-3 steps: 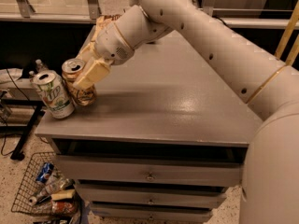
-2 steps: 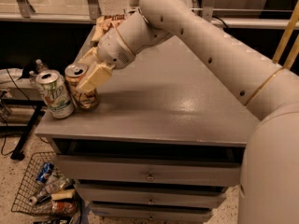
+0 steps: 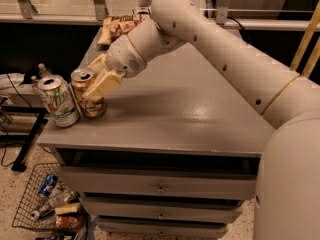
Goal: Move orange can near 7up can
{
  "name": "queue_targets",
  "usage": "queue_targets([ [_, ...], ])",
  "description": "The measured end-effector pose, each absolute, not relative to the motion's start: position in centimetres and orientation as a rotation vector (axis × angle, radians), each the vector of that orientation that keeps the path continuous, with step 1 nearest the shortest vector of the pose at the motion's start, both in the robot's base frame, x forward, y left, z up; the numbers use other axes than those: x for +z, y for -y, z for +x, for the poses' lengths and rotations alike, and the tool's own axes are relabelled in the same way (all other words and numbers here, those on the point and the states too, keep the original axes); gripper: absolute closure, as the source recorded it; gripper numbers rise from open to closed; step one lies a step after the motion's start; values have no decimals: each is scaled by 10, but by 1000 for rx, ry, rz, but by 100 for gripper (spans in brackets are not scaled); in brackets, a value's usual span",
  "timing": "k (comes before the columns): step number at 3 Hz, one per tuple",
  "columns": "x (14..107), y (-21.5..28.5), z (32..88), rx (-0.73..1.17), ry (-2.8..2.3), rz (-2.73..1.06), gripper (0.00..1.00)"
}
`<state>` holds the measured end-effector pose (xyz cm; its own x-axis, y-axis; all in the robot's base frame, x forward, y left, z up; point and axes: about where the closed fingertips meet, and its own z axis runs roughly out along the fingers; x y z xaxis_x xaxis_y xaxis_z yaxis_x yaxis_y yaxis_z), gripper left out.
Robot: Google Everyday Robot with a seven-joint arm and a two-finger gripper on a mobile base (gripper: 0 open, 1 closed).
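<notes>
Noting orange can point(image 3: 89, 103) standing upright near front-left corner of worktop point(image 3: 190, 109). Reading long axis as vertical, silver top pointing up, base resting flat on the grey surface. Seeing pale script on the orange-brown body, turned partly toward the camera.

Logging 7up can point(image 3: 59, 103) just beside it on the left, closer to the worktop's left edge, also upright with silver top up. Judging the two cans as side by side, close enough to be touching or nearly so; cannot tell which.

Recording hand point(image 3: 96, 79) sitting at the orange can's upper half, coming in from the right and slightly above. Seeing pale fingers point(image 3: 102, 85) opening around the orange can: one lying across its front-right side, the other sitting behind the rim. Noting no contact between hand and 7up can.

Tracing white arm point(image 3: 210, 44) running from the hand up and back over the worktop, then sweeping down the right side of the view.

Spotting a crinkled snack bag point(image 3: 120, 25) lying at the far edge of the worktop, well apart from both cans.

Marking drawers point(image 3: 160, 186) under the worktop front, and a wire basket point(image 3: 25, 204) on the floor at lower left, holding bottles and cans.
</notes>
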<state>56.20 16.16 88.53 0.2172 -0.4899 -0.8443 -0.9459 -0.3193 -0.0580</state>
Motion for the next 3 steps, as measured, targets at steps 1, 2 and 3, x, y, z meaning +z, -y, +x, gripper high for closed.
queue_targets([
  [1,886,-162,562,1001,-1323,-1907,59],
  [2,886,-162,562,1001,-1323,-1907,35],
  [3,885,-164,561,1005,-1320,-1911,12],
])
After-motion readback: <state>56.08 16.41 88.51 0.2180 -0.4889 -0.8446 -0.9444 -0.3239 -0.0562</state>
